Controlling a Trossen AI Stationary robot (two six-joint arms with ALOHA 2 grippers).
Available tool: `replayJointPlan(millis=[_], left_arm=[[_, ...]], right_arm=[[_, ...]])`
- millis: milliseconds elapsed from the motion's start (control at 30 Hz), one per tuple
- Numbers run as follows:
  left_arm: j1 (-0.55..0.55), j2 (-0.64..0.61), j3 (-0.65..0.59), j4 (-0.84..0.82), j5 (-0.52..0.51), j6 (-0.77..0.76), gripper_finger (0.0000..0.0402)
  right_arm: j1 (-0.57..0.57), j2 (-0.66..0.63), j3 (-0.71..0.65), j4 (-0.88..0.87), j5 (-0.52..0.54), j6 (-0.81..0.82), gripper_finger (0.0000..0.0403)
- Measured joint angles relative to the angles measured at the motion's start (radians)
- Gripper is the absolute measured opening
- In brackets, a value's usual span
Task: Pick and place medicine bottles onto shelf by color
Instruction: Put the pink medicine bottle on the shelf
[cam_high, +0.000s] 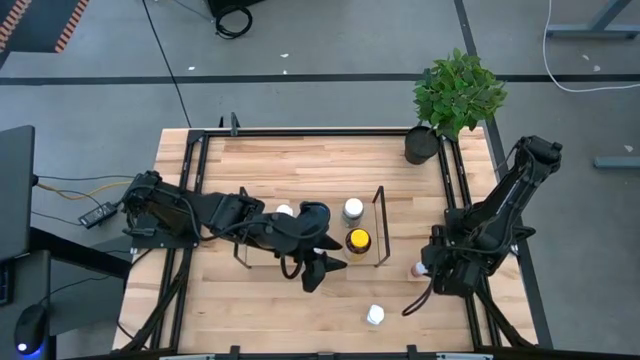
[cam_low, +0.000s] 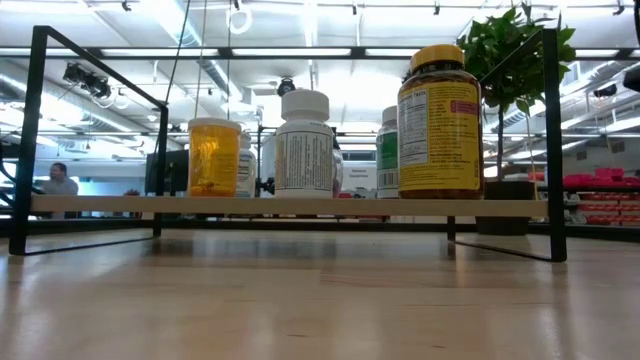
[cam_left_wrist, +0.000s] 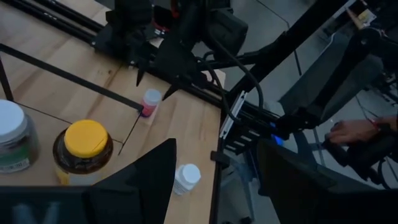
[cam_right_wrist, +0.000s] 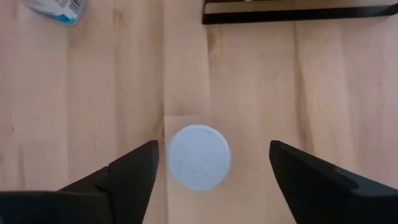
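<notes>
The shelf (cam_high: 378, 225) stands mid-table. It holds a large amber bottle with a yellow cap (cam_high: 357, 240), white-capped bottles (cam_high: 352, 208) and, in the low view, a small orange bottle (cam_low: 213, 155). A pink bottle with a white cap (cam_high: 419, 268) stands upright on the table right of the shelf. My right gripper (cam_right_wrist: 211, 171) is open above it, pointing down, one finger on each side of the cap (cam_right_wrist: 199, 157), with a gap on both sides. My left gripper (cam_high: 325, 272) is open and empty, in front of the shelf's near side.
A small white bottle (cam_high: 375, 315) stands on the table near the front edge, between the two grippers; it also shows in the left wrist view (cam_left_wrist: 186, 177). A potted plant (cam_high: 455, 95) stands at the far right corner. A person's hand (cam_left_wrist: 351, 130) shows beyond the table.
</notes>
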Motion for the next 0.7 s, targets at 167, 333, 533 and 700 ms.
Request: replayJointPlan(millis=[167, 333, 533, 700], left_arm=[[0.0, 0.0, 0.0, 0.0, 0.0, 0.0, 0.0231], [0.0, 0.0, 0.0, -0.001, 0.0, 0.0, 0.0231], [0.0, 0.0, 0.0, -0.001, 0.0, 0.001, 0.0231], [0.0, 0.0, 0.0, -0.001, 0.0, 0.002, 0.0231]], right_arm=[[0.0, 0.0, -0.022, 0.044, -0.003, 0.015, 0.0326], [0.0, 0.0, -0.049, 0.048, -0.003, 0.041, 0.0321], [0.0, 0.0, -0.079, 0.092, -0.01, 0.1, 0.0319], [0.0, 0.0, -0.08, 0.099, -0.01, 0.103, 0.0319]])
